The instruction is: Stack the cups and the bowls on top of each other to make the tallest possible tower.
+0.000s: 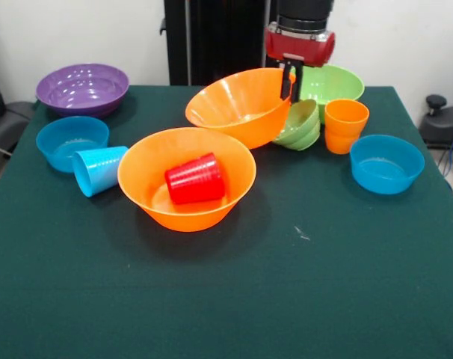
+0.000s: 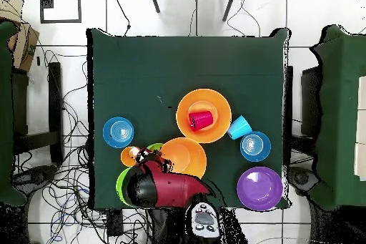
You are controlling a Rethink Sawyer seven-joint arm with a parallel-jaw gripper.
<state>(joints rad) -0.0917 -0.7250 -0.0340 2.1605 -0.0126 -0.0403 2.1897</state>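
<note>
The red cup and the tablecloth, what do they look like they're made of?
The red cup, lying on its side in an orange bowl, looks like smooth plastic, with soft highlights and moulded ridges. The dark green table cover looks like matte cloth, showing no shine.

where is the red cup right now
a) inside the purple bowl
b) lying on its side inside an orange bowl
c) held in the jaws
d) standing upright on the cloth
b: the red cup lies on its side inside the nearer large orange bowl, while the gripper is at the rim of the other, tilted orange bowl.
</note>
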